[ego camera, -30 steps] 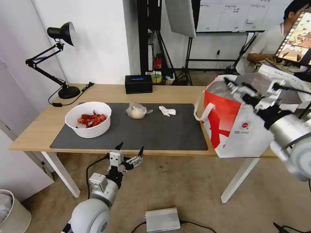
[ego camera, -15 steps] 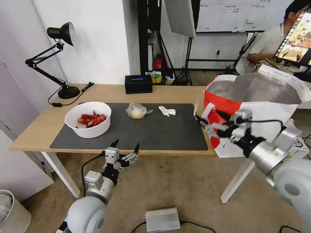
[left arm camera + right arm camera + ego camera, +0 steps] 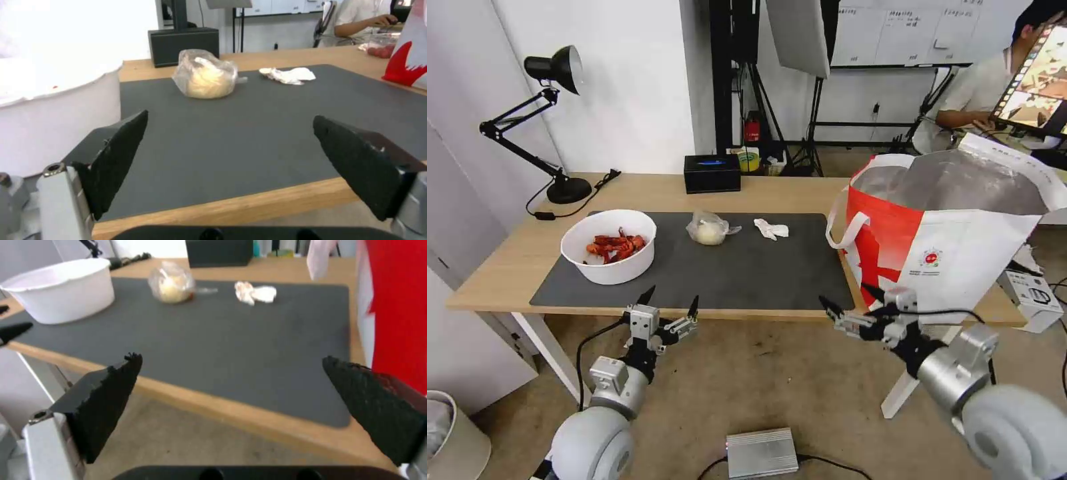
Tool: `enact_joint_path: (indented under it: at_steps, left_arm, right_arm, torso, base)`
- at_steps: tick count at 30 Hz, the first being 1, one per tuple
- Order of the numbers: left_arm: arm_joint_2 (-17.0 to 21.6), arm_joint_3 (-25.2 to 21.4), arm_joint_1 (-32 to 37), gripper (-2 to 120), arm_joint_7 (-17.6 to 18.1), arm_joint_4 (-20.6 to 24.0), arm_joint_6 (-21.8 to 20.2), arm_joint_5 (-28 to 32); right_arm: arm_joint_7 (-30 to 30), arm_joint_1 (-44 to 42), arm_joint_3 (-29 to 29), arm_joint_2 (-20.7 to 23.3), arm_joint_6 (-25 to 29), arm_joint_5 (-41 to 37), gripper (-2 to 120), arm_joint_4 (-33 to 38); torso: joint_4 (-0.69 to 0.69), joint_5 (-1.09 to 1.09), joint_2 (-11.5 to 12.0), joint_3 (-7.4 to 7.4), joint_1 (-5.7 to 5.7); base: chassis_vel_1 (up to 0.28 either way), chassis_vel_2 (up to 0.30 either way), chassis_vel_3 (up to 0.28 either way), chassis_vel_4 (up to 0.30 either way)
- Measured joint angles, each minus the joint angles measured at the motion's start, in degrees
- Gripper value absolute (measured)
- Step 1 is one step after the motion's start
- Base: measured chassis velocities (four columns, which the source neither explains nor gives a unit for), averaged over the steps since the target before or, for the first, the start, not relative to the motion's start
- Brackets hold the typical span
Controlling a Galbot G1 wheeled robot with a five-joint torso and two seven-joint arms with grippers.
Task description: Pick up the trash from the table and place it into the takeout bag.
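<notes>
- I see the white bowl (image 3: 609, 247) of red crayfish shells (image 3: 616, 246) sitting on the left part of the dark grey mat (image 3: 740, 267)
- Near the middle of the mat's far edge lies the clear bag with a whitish lump (image 3: 710, 229), and just to its right, apart from it, the crumpled white tissue (image 3: 771, 229)
- The mat lies on the light-wood table (image 3: 647, 190); on my left wrist feed the bag and tissue lie farther along the mat, with the bowl's white wall close beside the camera
- The takeout bag (image 3: 954, 247) stands upright on the right end of the table, just beyond the mat's right edge, mouth open with silver foil lining showing, a white loop handle hanging on its left side
- My left gripper (image 3: 669, 305) hangs in front of the table's near edge, below the bowl, fingers spread wide with nothing between them
- My right gripper (image 3: 847, 299) hangs in front of the near edge too, below the bag's left corner, its jaws wide apart and empty
- At the back of the table stand a black box (image 3: 712, 173) and, on the far left corner, a black desk lamp (image 3: 540, 113)
</notes>
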State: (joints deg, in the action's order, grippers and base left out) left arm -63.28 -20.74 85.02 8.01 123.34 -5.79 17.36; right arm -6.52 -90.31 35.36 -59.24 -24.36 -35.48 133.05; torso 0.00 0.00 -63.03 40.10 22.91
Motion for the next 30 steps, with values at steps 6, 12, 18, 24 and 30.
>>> enact_joint_path:
  at_steps: [6, 12, 18, 24, 30]
  left_arm:
    - [0.55, -2.05, 1.05, 100, -1.63, 0.37, -3.90, -1.43]
    - [1.24, -3.86, 1.72, 100, -1.91, 0.12, -5.77, -2.30]
    - [1.54, -4.64, 2.24, 100, -1.86, 0.10, -6.69, -1.03]
    - [1.49, -5.60, 2.20, 100, -1.56, -0.71, -7.88, 0.42]
    - [1.21, -5.58, 2.42, 100, -0.93, -0.92, -8.26, 0.50]
  right_arm:
    - [0.00, -1.65, -2.04, -3.06, 3.41, 4.33, 100, -1.77]
    - [1.64, -3.17, -4.29, -5.89, 7.39, 8.30, 100, -3.70]
    - [4.74, -3.44, -5.69, -7.65, 9.28, 10.52, 100, -4.87]
    - [6.57, -3.54, -7.05, -8.69, 9.55, 12.24, 100, -5.77]
    - [6.70, -3.35, -7.50, -8.80, 9.47, 12.41, 100, -5.93]
  torso:
    - [0.01, 0.01, 0.00, 0.00, 0.01]
    - [0.00, 0.00, 0.00, 0.00, 0.01]
    - [0.00, 0.00, 0.00, 0.00, 0.01]
    - [0.00, 0.00, 0.01, 0.00, 0.01]
    - [0.01, 0.00, 0.01, 0.00, 0.00]
  base:
    - [0.000, 0.000, 0.000, 0.000]
    - [0.000, 0.000, 0.000, 0.000]
    - [0.000, 0.000, 0.000, 0.000]
    - [0.000, 0.000, 0.000, 0.000]
    - [0.000, 0.000, 0.000, 0.000]
